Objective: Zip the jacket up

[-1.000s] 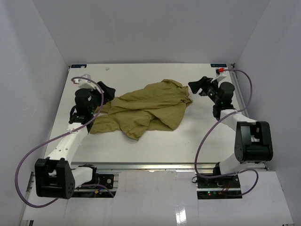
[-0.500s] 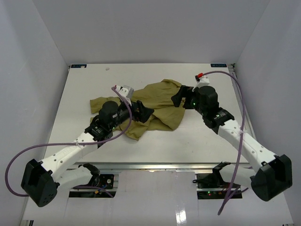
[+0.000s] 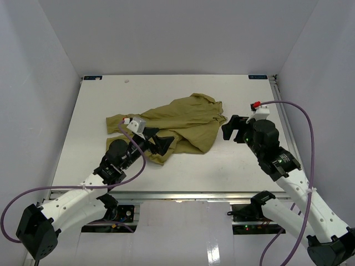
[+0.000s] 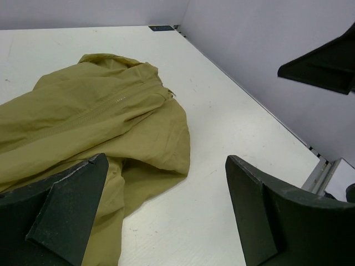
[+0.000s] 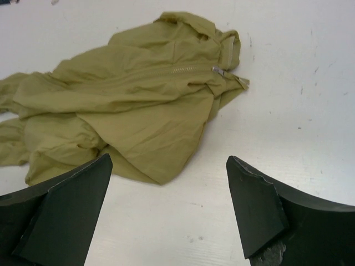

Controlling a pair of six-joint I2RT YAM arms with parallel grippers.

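Olive jacket [image 3: 183,119], under left hand [image 3: 165,144], not touching

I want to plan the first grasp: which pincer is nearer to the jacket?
Left. The left pincer hovers over the near edge of the jacket; the right pincer stands beside its right edge, over bare table.
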